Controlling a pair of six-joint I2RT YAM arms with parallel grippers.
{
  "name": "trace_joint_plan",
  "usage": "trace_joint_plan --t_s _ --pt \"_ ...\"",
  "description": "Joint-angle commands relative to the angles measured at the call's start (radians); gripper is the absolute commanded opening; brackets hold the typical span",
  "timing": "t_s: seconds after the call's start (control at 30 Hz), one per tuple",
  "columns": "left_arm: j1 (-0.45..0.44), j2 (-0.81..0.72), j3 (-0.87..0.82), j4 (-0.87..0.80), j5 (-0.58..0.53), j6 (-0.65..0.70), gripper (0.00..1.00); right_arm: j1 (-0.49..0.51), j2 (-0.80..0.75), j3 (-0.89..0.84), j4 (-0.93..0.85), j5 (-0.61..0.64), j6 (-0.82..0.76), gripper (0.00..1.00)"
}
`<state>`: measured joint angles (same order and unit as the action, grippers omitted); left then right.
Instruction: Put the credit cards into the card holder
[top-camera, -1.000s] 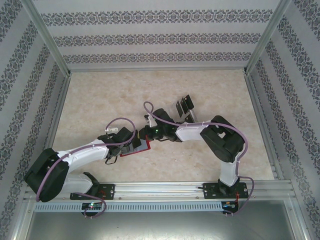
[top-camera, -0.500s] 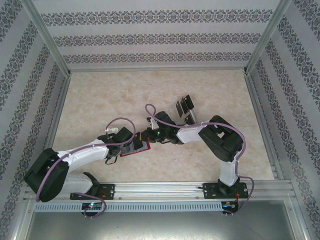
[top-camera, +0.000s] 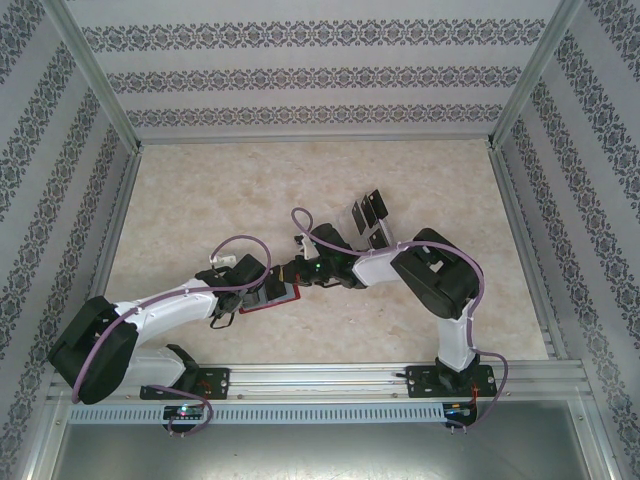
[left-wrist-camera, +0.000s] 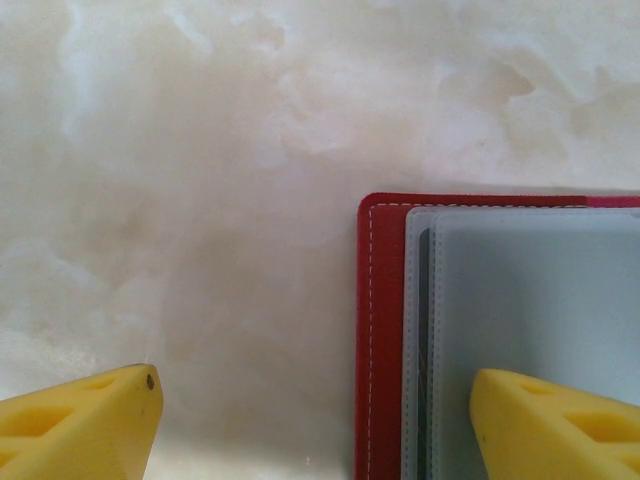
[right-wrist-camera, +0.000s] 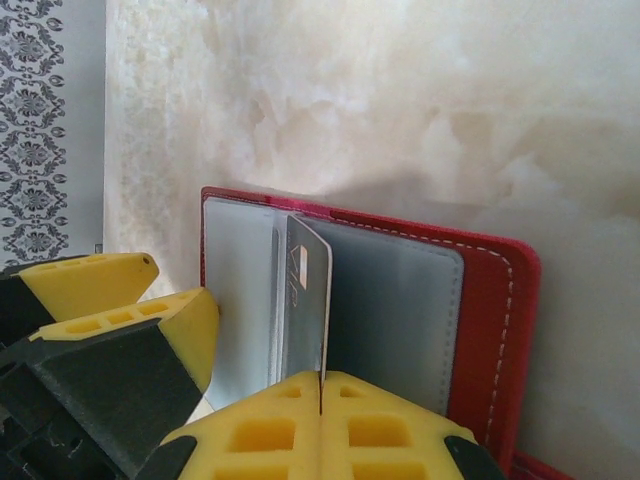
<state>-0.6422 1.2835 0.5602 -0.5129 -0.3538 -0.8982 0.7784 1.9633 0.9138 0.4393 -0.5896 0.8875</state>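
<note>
The red card holder (top-camera: 283, 299) lies open on the table, its grey inside (left-wrist-camera: 530, 300) up. My left gripper (left-wrist-camera: 315, 420) is open and straddles the holder's stitched edge (left-wrist-camera: 380, 330), one yellow finger (left-wrist-camera: 555, 425) over the grey pocket and the other over bare table. My right gripper (right-wrist-camera: 322, 385) is shut on a dark grey credit card (right-wrist-camera: 308, 295), held on edge with its far end at the pocket slits of the holder (right-wrist-camera: 495, 320). In the top view the left gripper (top-camera: 263, 286) and right gripper (top-camera: 289, 272) meet over the holder.
A clear slotted rack (top-camera: 381, 233) with more dark cards (top-camera: 368, 209) stands behind the right forearm. The left gripper's fingers (right-wrist-camera: 120, 300) sit close to the left of the held card. Patterned walls enclose the marbled table (top-camera: 200, 200).
The right arm's elbow has crept slightly left. The holder, the left arm and both grippers stay about where they were.
</note>
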Motion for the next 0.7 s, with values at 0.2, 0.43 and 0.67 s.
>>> trace_joint_plan --t_s 0.2,0.43,0.67 --pt "-0.014 -0.003 -0.019 -0.052 -0.015 -0.008 0.81 0.005 0.038 0.013 -0.001 -0.036 0.006 0.00" --pt "-0.013 0.001 -0.021 -0.048 -0.012 -0.008 0.81 0.009 0.053 0.033 -0.007 -0.049 0.013 0.00" --pt "-0.013 -0.007 -0.008 -0.095 -0.036 -0.018 0.82 0.007 0.049 0.032 -0.023 -0.040 0.008 0.00"
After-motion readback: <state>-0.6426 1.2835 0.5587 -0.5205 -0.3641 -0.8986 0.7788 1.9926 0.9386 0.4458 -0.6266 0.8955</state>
